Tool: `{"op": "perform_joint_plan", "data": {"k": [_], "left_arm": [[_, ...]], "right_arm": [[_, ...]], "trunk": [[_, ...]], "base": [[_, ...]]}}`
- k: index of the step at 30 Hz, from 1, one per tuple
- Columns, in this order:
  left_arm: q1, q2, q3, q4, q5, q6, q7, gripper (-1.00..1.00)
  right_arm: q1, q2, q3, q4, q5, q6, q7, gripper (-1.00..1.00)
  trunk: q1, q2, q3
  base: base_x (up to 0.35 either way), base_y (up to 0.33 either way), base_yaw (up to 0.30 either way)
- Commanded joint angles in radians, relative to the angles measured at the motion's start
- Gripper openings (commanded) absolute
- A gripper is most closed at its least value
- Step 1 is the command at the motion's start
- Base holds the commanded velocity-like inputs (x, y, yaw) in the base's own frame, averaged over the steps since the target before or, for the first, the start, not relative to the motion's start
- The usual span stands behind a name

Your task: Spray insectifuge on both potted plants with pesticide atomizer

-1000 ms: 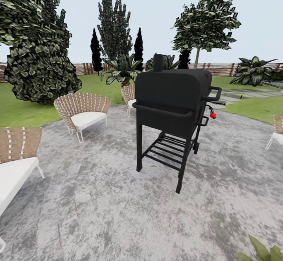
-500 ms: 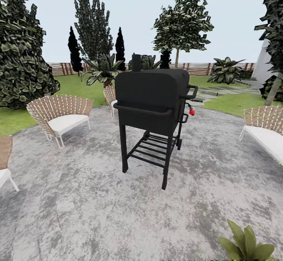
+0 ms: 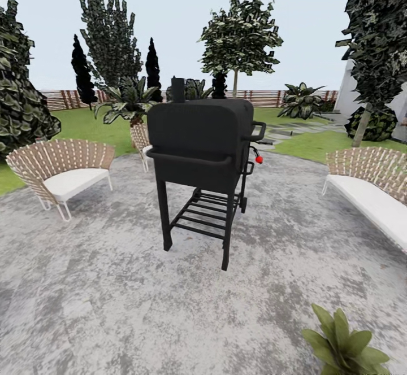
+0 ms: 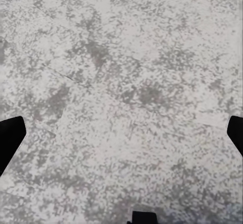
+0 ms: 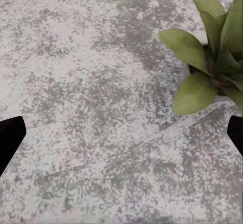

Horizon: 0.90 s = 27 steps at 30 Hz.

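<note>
One potted plant [image 3: 342,345] with broad pointed green leaves stands on the stone patio at the bottom right of the head view. It also lies off to one side of the right gripper [image 5: 121,135], clear of the fingers. That gripper is open, dark fingertips [image 5: 10,135] wide apart over bare stone. The left gripper [image 4: 121,135] is likewise open above the patio [image 4: 121,82], nothing between its fingers. A small red-topped thing [image 3: 258,159] hangs at the grill's right side; it looks like the pesticide atomizer but is too small to be sure. The second potted plant is out of view.
A tall black grill [image 3: 198,149] stands mid-patio ahead. Wicker chairs [image 3: 59,169] sit left and behind it, a wicker sofa [image 3: 373,188] right. Lawn, trees and a brown slat fence [image 3: 62,99] ring the grey patio [image 3: 113,284].
The head camera has turned right, so the whole scene has slid left. The wicker sofa has come in at the right and more of the potted plant shows at the bottom.
</note>
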Motion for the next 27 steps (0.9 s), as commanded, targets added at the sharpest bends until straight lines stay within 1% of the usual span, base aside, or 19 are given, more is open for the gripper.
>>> {"op": "perform_joint_plan", "data": {"k": [1, 15, 27], "left_arm": [[-0.001, 0.000, 0.001, 0.001, 0.000, -0.003, 0.000, 1.00], [-0.001, 0.000, 0.002, 0.001, 0.002, -0.003, 0.000, 1.00], [-0.001, 0.000, 0.002, 0.001, 0.002, -0.003, 0.000, 1.00]], "right_arm": [[-0.001, 0.000, -0.001, 0.000, 0.000, -0.003, -0.001, 1.00], [-0.001, 0.002, 0.009, 0.010, 0.006, -0.002, 0.006, 1.00], [-0.001, 0.006, 0.011, 0.011, 0.007, -0.002, 0.007, 1.00]], "trunk": [[0.000, -0.001, -0.001], [0.000, -0.001, -0.001], [0.000, -0.001, -0.001]], "base": [[0.061, 0.259, -0.037], [0.090, 0.293, -0.006], [0.174, 0.284, 0.000]]}}
